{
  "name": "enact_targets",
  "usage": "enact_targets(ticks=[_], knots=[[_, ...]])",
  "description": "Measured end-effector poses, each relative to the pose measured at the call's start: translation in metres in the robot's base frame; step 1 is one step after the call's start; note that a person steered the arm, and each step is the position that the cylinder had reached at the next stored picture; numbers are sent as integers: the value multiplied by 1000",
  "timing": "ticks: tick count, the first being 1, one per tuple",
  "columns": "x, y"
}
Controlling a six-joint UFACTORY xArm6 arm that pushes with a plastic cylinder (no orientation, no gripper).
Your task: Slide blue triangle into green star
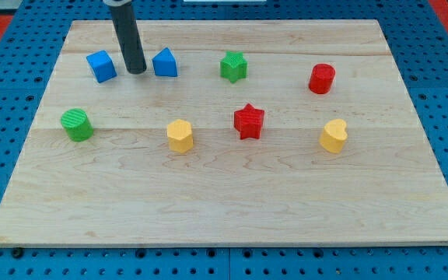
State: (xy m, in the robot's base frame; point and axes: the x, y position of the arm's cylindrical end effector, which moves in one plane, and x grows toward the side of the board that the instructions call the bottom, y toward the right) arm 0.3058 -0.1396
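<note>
- Eight blocks sit on the board (232, 218); the rod's tip (137, 71) rests between two blue ones near the view's top left.
- Blue triangle (165, 63) lies just to the view's right of the tip, close beside it; actual contact cannot be confirmed.
- Blue cube (101, 66) lies just to the view's left of the tip, with a narrow gap.
- Green star (233, 67) stands further to the view's right in the same top row, near the triangle but clearly apart from it, bare board between them.
- No jaws on this arm: only a plain rod, so nothing is grasped or released; it can only push.
- Other blocks, all lower or farther right and off the triangle–star line: red cylinder (322, 78), red star (249, 121), green cylinder (76, 124), one yellow block (180, 135), another yellow block (334, 136). Yellow shapes not resolved with confidence.
- Progress, as judged: tip is placed on the triangle's far side from the star, which suits a push toward the view's right. The gap between triangle and star is still open, so the task proper is not yet done.
- Remaining, as judged: one nearly straight push rightward along the top row until triangle meets star.
- Risk: an off-centre push could rotate the triangle or send it past the star on one side.
</note>
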Motion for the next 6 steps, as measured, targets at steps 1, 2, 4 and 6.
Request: enact_targets(ticks=[1, 2, 4, 6], knots=[[-12, 70], [-18, 122], [5, 14], [45, 53]])
